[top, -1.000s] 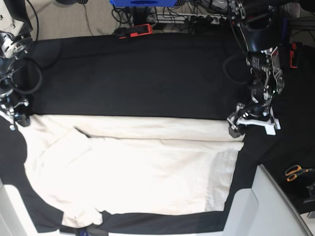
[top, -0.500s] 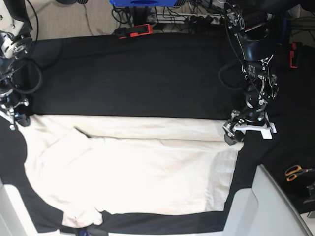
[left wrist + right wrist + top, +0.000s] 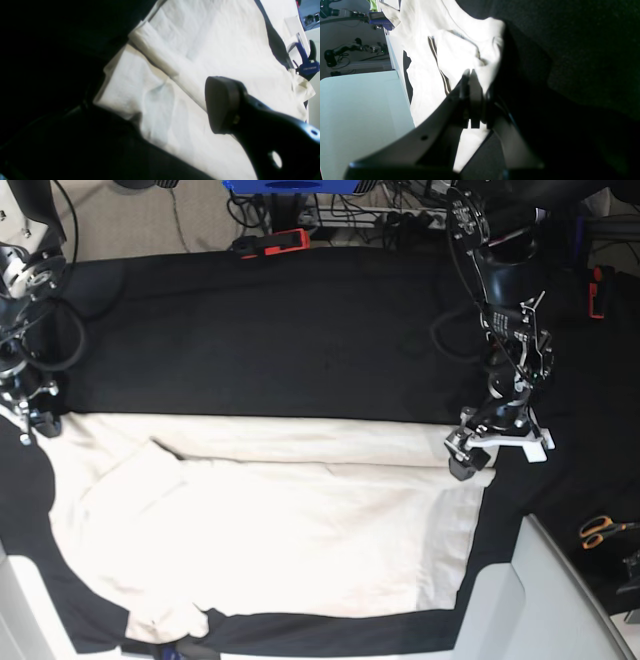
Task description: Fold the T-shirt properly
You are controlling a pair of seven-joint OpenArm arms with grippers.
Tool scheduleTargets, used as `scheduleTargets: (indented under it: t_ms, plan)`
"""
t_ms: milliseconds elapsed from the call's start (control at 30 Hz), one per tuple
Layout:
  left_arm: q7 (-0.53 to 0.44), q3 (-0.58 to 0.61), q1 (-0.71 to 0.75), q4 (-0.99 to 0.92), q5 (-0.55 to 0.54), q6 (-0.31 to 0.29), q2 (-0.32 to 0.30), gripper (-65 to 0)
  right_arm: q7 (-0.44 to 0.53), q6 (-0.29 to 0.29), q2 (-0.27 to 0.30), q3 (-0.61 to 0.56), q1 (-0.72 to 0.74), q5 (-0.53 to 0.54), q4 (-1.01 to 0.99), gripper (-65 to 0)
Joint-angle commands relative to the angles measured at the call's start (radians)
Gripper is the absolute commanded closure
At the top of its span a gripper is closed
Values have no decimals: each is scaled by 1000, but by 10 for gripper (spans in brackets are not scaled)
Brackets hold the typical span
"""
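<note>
**Cream shirt pinned at one corner, free at the other**

Your T-shirt (image 3: 270,520) lies spread on the black table (image 3: 280,340), its far edge folded over. The right wrist view shows what the base view hides: the right gripper (image 3: 472,100) with jaws clamped on cloth. The left gripper (image 3: 497,448) hangs over the opposite corner, jaws wide, holding nothing.

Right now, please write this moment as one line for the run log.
T-shirt: flat, far edge folded in | right gripper: shut on T-shirt corner | left gripper: jaws open over opposite far corner, holding nothing
</note>
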Motion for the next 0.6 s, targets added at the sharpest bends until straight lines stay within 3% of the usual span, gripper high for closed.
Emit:
scheduleTargets:
  t_ms: [0, 67, 267, 333, 500, 567]
  plan:
    - [62, 2, 5, -16, 14, 27, 1, -533, 1, 6, 17, -2, 13, 6, 4, -5]
    - [59, 2, 2, -36, 14, 27, -1, -464, 1, 6, 18, -2, 13, 6, 4, -5]
    - [59, 2, -15, -62, 12, 27, 1, -155, 1, 6, 18, -2, 13, 6, 4, -5]
    - [59, 2, -16, -63, 12, 27, 1, -114, 1, 6, 18, -2, 13, 6, 4, -5]
    - [59, 1, -18, -63, 12, 32, 1, -100, 1, 6, 20, -2, 12, 6, 4, -5]
    - [59, 1, -18, -66, 12, 32, 1, -43, 1, 6, 20, -2, 12, 5, 4, -5]
